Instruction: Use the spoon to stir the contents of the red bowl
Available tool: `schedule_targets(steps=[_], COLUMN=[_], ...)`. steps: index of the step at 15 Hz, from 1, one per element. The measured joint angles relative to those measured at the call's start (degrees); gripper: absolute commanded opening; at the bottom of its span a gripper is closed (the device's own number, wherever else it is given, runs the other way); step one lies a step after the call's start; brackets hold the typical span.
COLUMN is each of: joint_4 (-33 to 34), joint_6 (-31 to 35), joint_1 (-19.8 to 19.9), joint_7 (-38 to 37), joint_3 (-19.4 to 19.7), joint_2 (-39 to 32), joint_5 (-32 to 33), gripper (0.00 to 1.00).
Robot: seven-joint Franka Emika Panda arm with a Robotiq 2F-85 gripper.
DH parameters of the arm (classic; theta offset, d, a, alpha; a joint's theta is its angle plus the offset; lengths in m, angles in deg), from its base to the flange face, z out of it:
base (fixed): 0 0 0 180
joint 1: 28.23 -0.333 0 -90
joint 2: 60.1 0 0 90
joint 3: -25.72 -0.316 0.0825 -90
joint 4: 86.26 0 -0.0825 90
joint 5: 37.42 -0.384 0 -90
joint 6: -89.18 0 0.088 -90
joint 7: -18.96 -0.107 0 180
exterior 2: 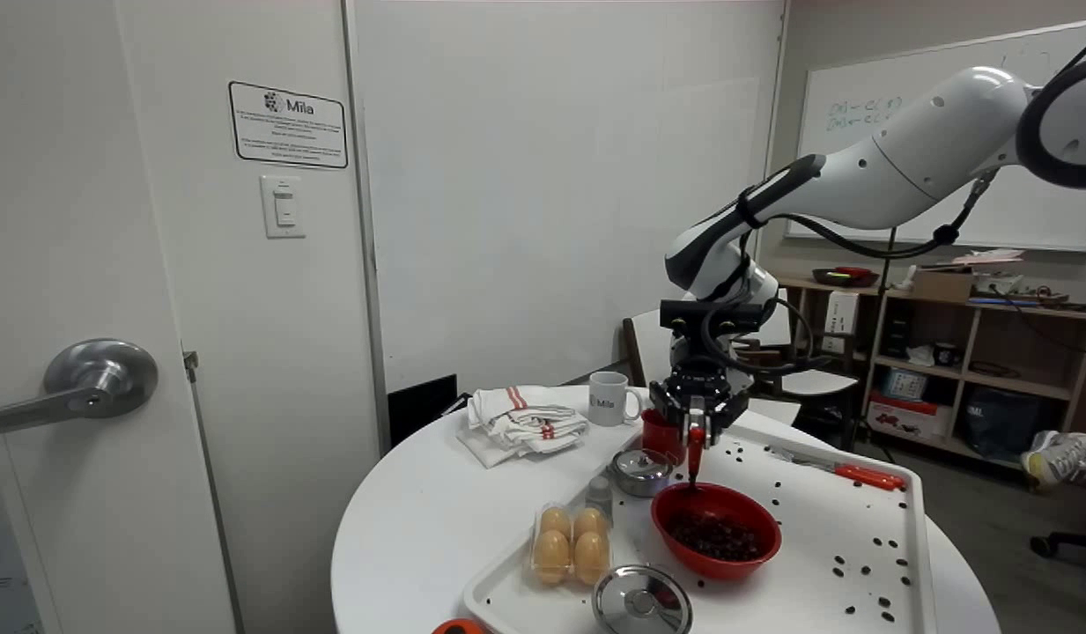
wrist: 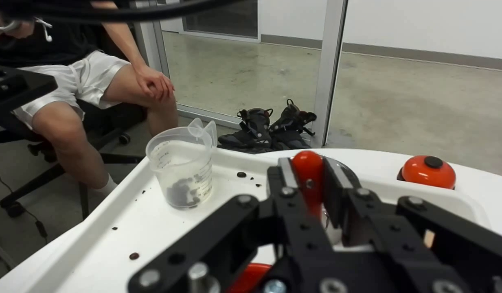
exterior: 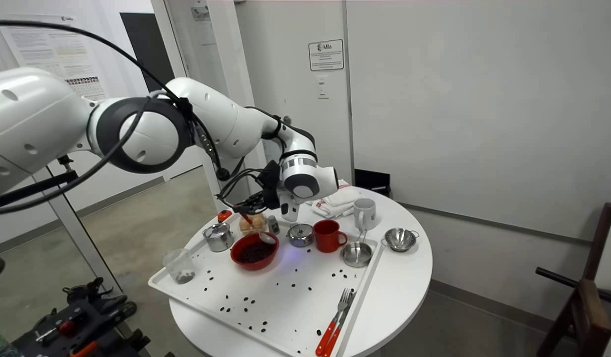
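Gripper (wrist: 310,173): jaws closed on the red handle of the spoon (exterior: 265,237), rounded handle end showing between them in the wrist view
In an exterior view the spoon slants down from the jaws, silver oval head below them at the edge of the red bowl (exterior 2: 727,571), on the side toward the red cup (exterior: 328,238)
Can't tell if the head touches rim or dark beans (exterior 2: 717,535) inside
Jaws themselves are above the bowl, apart from it
Bowl is upright on the white tray (exterior: 268,302), tray on the round worktop (exterior 2: 402,528); clear measuring cup (wrist: 181,171) stands near the tray's edge
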Motion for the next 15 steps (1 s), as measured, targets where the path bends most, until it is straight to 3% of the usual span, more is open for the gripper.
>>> schedule_targets(steps=[9,15], joint_4=[-2.7,-8.7], joint_6=[0.9,0.9], joint_1=[3.5,2.5], joint_7=[3.4,7.6], joint_3=[1.4,2.1], joint_2=[0.5,2.1], joint_5=[0.2,2.6], gripper=[0.09,0.09])
